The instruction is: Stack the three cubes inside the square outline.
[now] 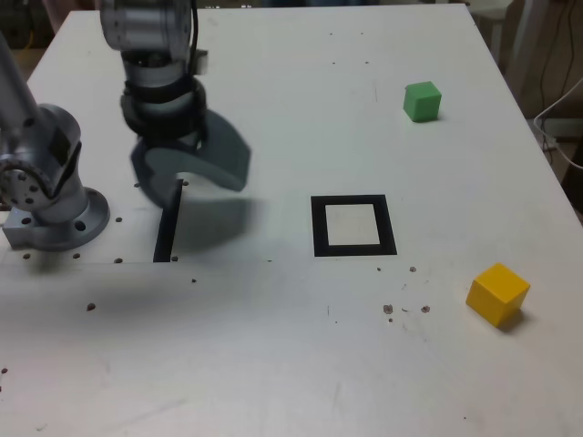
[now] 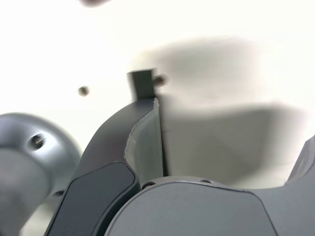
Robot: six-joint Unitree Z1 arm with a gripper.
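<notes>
Right now the gripper (image 1: pixel 200 189) stands wide open, its two fingers well apart and nothing held between them; it hangs above the white table (image 1: pixel 273 364), near the black strip (image 1: pixel 166 238), with a soft shadow on the surface below. In the exterior view it is blurred, and it lies on the left, near the arm's round base (image 1: pixel 60 218); the wrist view shows the strip partly hidden behind one finger.

The outline (image 1: pixel 320 228), a black square with a white centre, lies flat on the table to the right of the gripper in the exterior view; no cube sits in it. The green cube (image 1: pixel 422 102) rests beyond it, towards the exterior view's upper right; the yellow cube (image 1: pixel 498 293) rests at the lower right, turned at an angle to the outline. The two cubes are well apart; a dark reddish blur (image 2: pixel 93 2) is cut off by the wrist view's edge, too unclear to name.
</notes>
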